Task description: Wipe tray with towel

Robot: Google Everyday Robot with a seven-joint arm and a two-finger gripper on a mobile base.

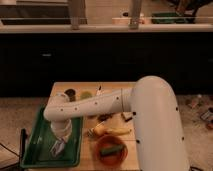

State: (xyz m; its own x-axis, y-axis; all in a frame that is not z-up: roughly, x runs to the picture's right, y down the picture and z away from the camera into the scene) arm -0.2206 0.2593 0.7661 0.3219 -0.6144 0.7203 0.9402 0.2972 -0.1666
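1. Arm [150,115]: white and bulky. It rises at the right of the tray [37,142], reaches left across the table [89,151] and turns down over the tray's right half.
2. Table: wooden. It carries the tray on its left part.
3. Tray: green, rectangular, flat on the table.
4. Bowl [111,150]: orange-red, with a green item in it. It stands just right of the tray's near corner.
5. Banana [110,131]: lies right of the tray, beyond the bowl.
6. Gripper [60,140]: points down inside the tray, close to its floor. It is shut; whether it has a grasp cannot be told.
7. Towel [57,147]: a pale, crumpled patch on the tray floor, directly under the gripper.
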